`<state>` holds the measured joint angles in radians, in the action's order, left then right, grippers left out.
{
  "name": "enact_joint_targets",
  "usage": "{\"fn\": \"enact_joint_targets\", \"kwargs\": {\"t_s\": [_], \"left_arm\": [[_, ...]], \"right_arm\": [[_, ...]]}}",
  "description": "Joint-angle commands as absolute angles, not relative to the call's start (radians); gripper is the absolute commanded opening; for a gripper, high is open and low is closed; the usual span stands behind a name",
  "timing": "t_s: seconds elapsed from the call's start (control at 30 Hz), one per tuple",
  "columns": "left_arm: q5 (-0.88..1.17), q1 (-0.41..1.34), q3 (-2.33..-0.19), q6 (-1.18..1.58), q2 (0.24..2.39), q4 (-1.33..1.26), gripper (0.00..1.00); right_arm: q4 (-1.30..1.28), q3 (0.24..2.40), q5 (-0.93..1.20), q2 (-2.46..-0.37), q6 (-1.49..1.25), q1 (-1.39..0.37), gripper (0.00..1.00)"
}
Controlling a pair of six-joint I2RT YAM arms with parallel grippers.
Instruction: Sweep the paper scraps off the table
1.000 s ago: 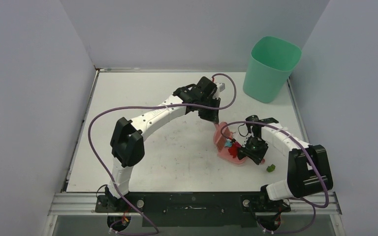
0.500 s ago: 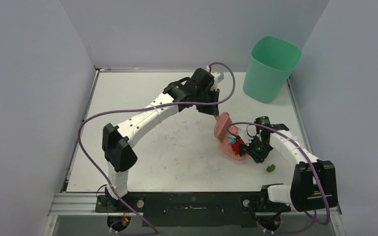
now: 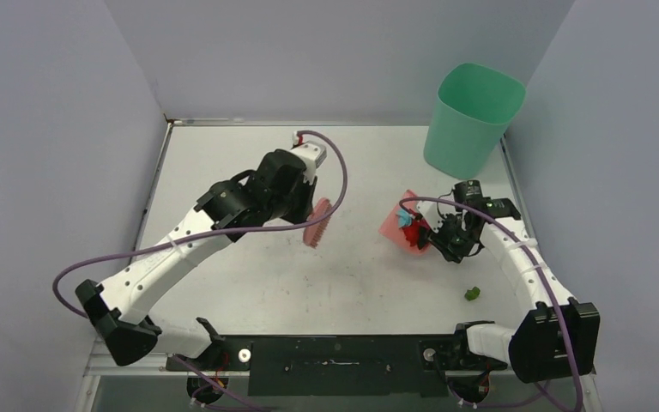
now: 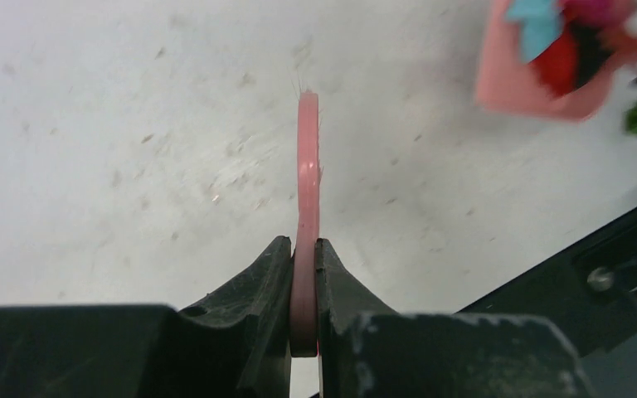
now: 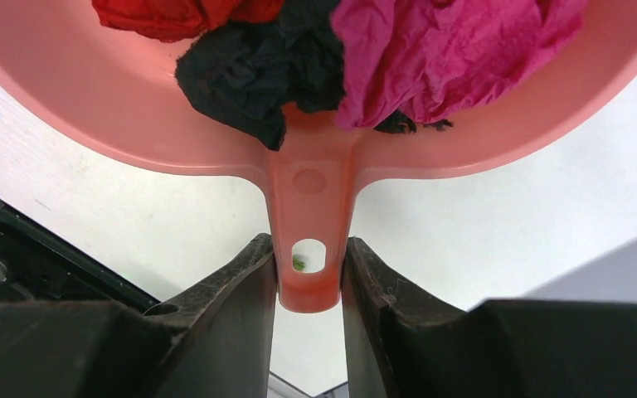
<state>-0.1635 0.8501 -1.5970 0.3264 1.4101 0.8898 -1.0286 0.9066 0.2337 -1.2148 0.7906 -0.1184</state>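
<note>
While the top camera looks down, your left gripper (image 3: 307,213) holds the pink brush (image 3: 317,223) over the middle of the table (image 3: 240,163), well apart from the pink dustpan (image 3: 399,225). Your right gripper (image 3: 440,243) holds that dustpan near the green bin (image 3: 472,112). One green scrap (image 3: 472,293) lies on the table by the right edge.

From the left wrist, both fingers (image 4: 265,274) pinch the brush edge-on. Its bristles look clear of the surface, though that is hard to judge.

From the right wrist, the fingers clamp the dustpan's handle (image 5: 308,191) — red, black and magenta paper scraps (image 5: 440,50) sit inside.
</note>
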Motion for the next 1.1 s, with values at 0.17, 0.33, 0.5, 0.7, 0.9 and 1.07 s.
{"fn": "enact_joint_targets", "kwargs": {"t_s": [0.17, 0.33, 0.5, 0.7, 0.9, 1.07], "left_arm": [[-0.213, 0.75, -1.134, 0.202, 1.152, 0.674, 0.0], [-0.187, 0.698, -1.01, 0.187, 1.118, 0.596, 0.0], [-0.203, 0.672, -0.915, 0.153, 1.098, 0.545, 0.0], [-0.201, 0.664, -0.893, 0.153, 1.039, 0.529, 0.0], [-0.149, 0.656, -0.899, 0.155, 1.057, 0.529, 0.0], [-0.131, 0.642, -0.904, 0.153, 1.086, 0.543, 0.0]], "right_arm": [[-1.161, 1.24, 0.252, -1.298, 0.698, -0.122, 0.05], [-1.176, 1.399, 0.236, -1.389, 0.643, -0.123, 0.05], [-1.17, 1.543, 0.22, -1.476, 0.591, -0.117, 0.05], [-1.145, 1.769, 0.207, -1.59, 0.52, -0.016, 0.05], [-1.085, 1.934, 0.135, -1.685, 0.419, 0.078, 0.05], [-1.069, 2.043, 0.152, -1.749, 0.346, 0.193, 0.05]]}}
